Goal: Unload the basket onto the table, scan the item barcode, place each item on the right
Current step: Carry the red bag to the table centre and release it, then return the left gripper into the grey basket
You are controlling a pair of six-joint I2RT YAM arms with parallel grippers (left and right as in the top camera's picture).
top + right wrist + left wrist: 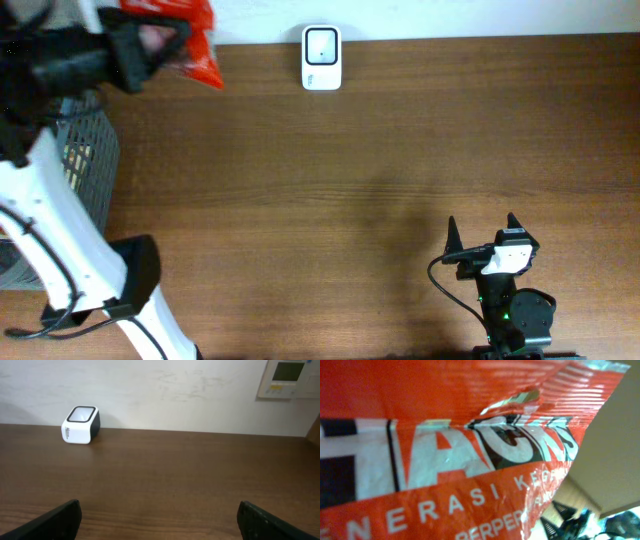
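An orange-red snack bag (195, 45) hangs at the far left of the table's back edge, with my left gripper (160, 45) shut on it. In the left wrist view the bag (445, 450) fills the frame with white and black lettering and hides the fingers; no barcode shows. The white scanner (321, 58) with its dark window stands at the back centre, to the right of the bag, and appears at the back left in the right wrist view (80, 424). My right gripper (482, 238) rests open at the front right, nothing between its fingers.
A grey mesh basket (85, 150) stands at the left edge below my left arm. The brown wooden table (350, 180) stretches between the arms. A wall panel (287, 379) hangs behind the table on the right.
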